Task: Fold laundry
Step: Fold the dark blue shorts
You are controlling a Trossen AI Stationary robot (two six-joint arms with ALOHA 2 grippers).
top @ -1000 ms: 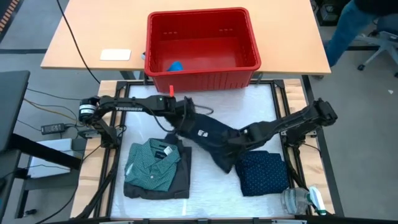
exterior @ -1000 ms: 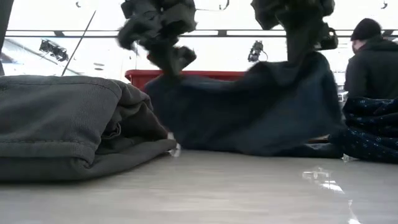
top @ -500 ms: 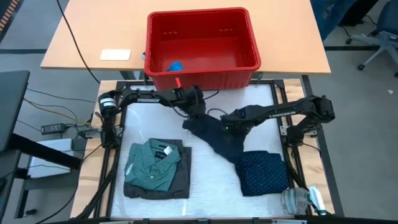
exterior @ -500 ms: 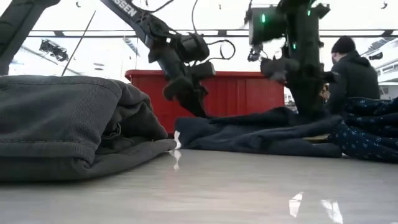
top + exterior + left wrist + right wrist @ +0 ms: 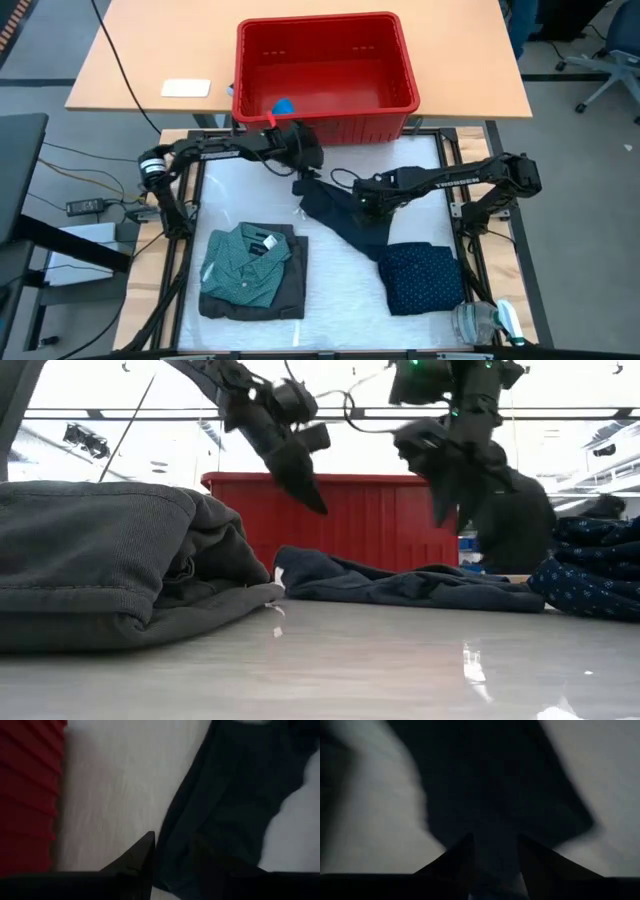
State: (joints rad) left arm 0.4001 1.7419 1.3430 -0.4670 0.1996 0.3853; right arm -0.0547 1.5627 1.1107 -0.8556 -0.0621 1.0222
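Cloth nearest me, folded: the teal dotted shirt (image 5: 245, 262) squared on top of the charcoal piece (image 5: 120, 560), thick and heavy-seamed, and the navy dotted piece (image 5: 424, 278) in a neat block on the other side; between and beyond them the plain dark garment (image 5: 345, 217) lies limp and rumpled on the pale table (image 5: 240, 195), not yet folded; above it hang the left gripper (image 5: 303, 160) and the right gripper (image 5: 365, 195), each with fingers apart and holding nothing; next, I'd guess, they must smooth it flat and find its edges; farthest, the ribbed red basket (image 5: 400, 65).
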